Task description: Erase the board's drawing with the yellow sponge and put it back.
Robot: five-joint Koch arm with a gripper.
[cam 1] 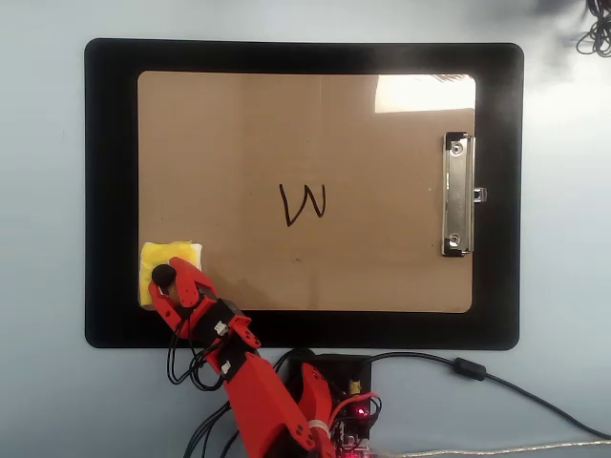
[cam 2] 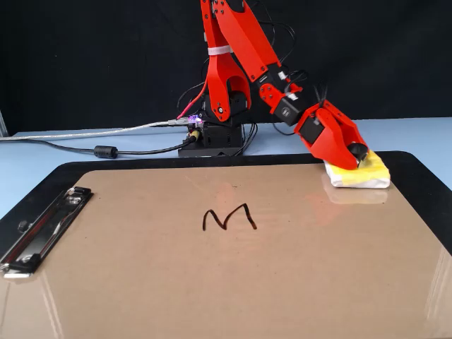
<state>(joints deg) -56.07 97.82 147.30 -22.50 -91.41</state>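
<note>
Board [cam 1: 382,258]: brown hardboard, rounded corners, lying flat and centred on a larger black mat [cam 1: 110,191] whose border shows on all four sides in the overhead view. Silver clip [cam 1: 458,196] at the right short edge in that view; at the left in the fixed view.

Drawing [cam 1: 304,205]: thin black "W" near the board's middle, bare brown surface around it on every side, well apart from clip and sponge.

Yellow sponge [cam 1: 181,253]: sits at the board's lower-left corner in the overhead view, its outer edge about level with the board's left edge; white underlayer visible in the fixed view [cam 2: 360,180]. Black knob at its centre, between the red jaws.

Gripper [cam 1: 167,280]: red, reaching from the base beyond the mat's lower edge, jaws pinching the sponge's knob; sponge rests on the board.

Cables [cam 1: 477,372]: run from the arm's base across the pale blue table [cam 1: 38,191], off the mat.
</note>
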